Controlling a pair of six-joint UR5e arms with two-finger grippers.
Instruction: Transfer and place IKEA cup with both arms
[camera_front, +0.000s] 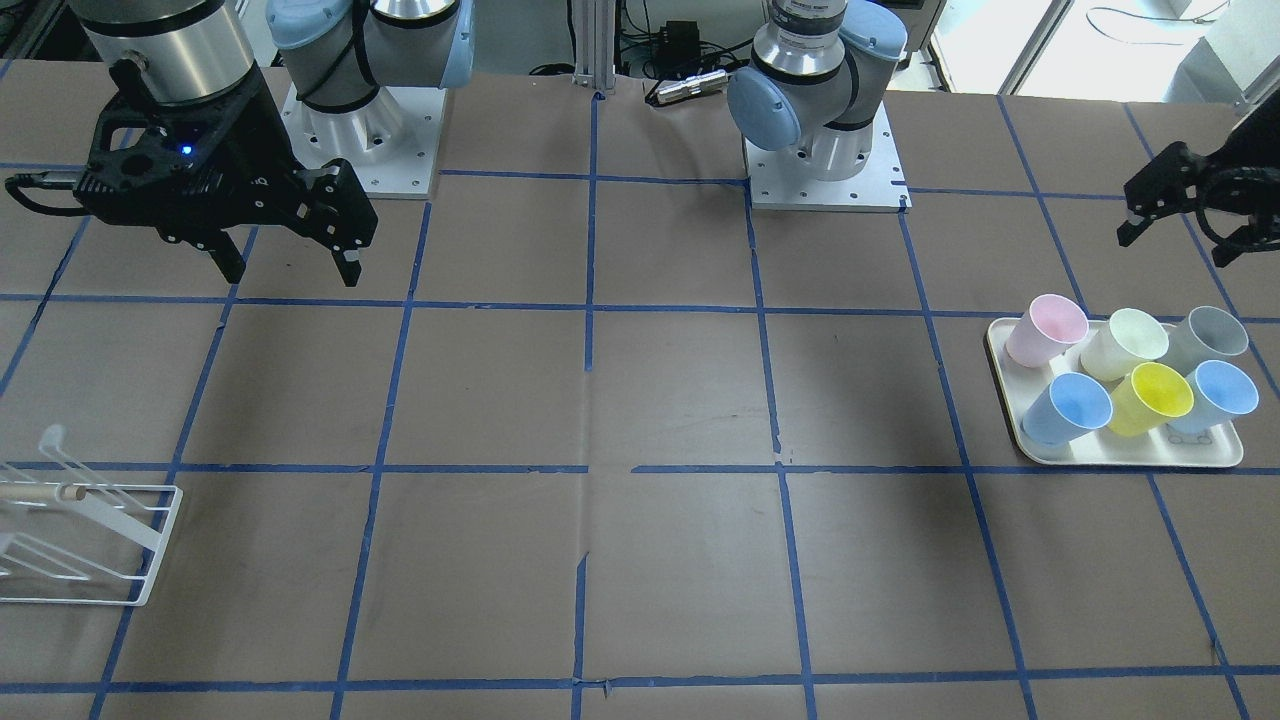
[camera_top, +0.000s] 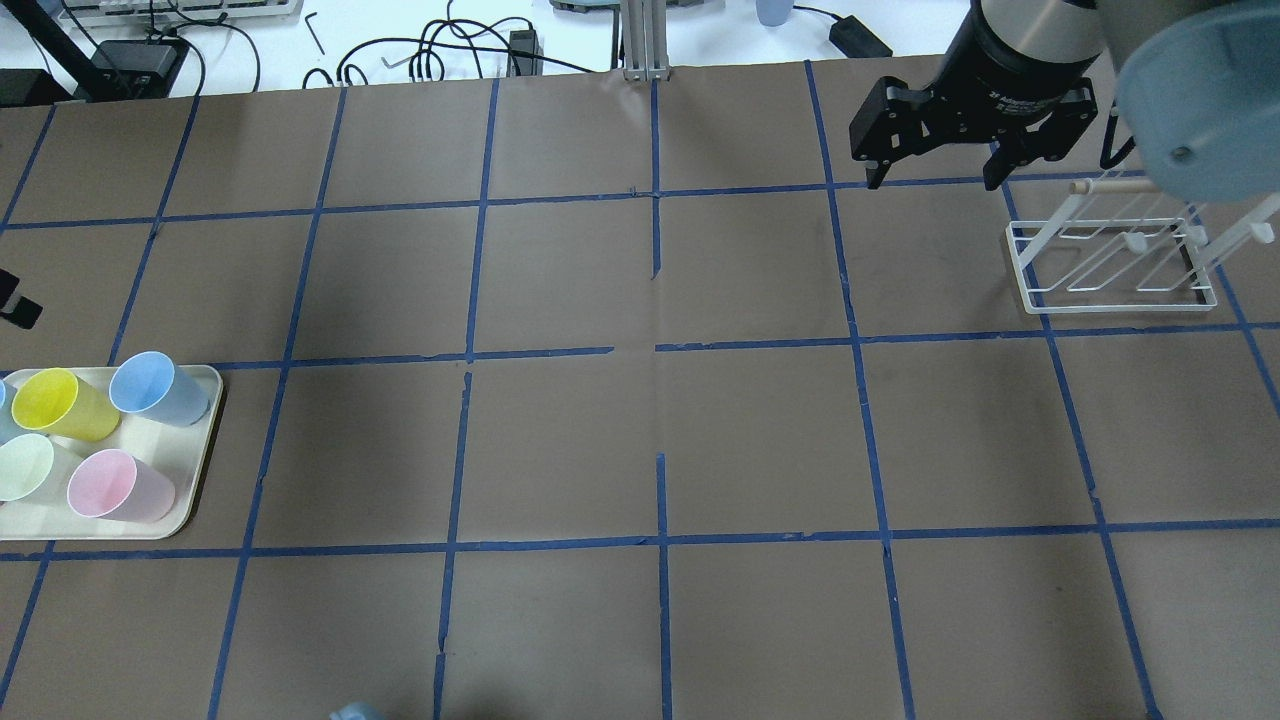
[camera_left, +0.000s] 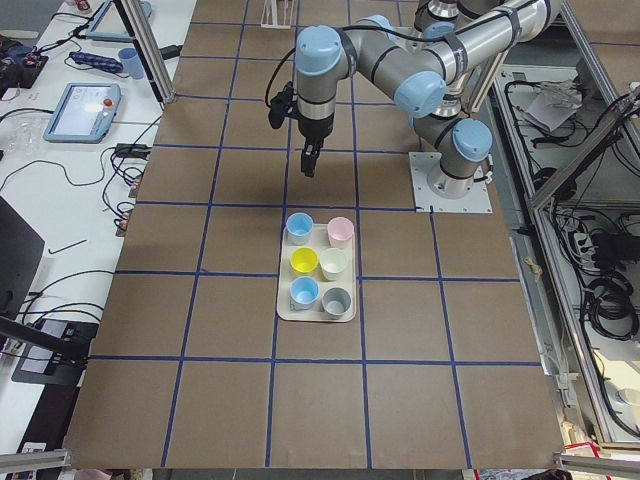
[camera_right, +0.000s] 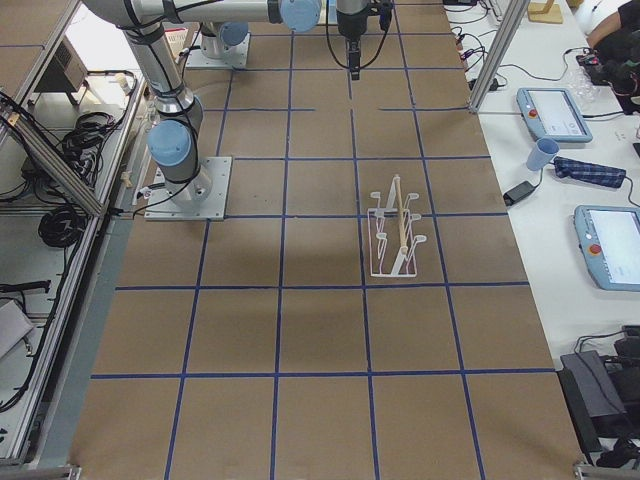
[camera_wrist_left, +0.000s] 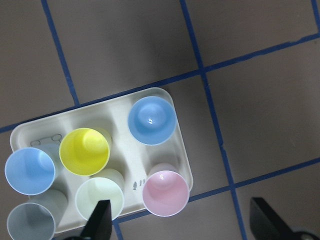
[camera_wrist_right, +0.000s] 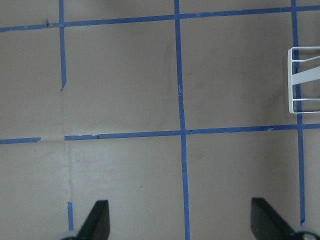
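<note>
Exterior left view, nearest first.

Cream tray on the brown-papered table. It holds six cups in two columns, all upright, mouths up.

IKEA cup: nearest row, at the tray's 5 o'clock corner. Plain pale grey, with a smooth tapered wall and a rim wider than the base. The inside is the same grey as the outside. Same size as its neighbours. Stands free on the tray.

- At its 9 o'clock, just beside: a light-blue cup.
- At its 12 o'clock, close: the pale-green cup.
- Middle row also holds the yellow cup.
- Far row: second light-blue cup and pink cup.

Beyond the tray, at its 12 o'clock: left gripper, hung above the table, pointing down, well apart from every cup. In the left wrist view its black fingers are spread wide. The pink cup and brown table show between them.

Far end: right gripper, raised over the table, fingers splayed wide. The right wrist view shows only brown table and blue tape between them. In the overhead view a white wire rack with a wooden dowel sits at the gripper's 4 o'clock, near but apart.
</note>
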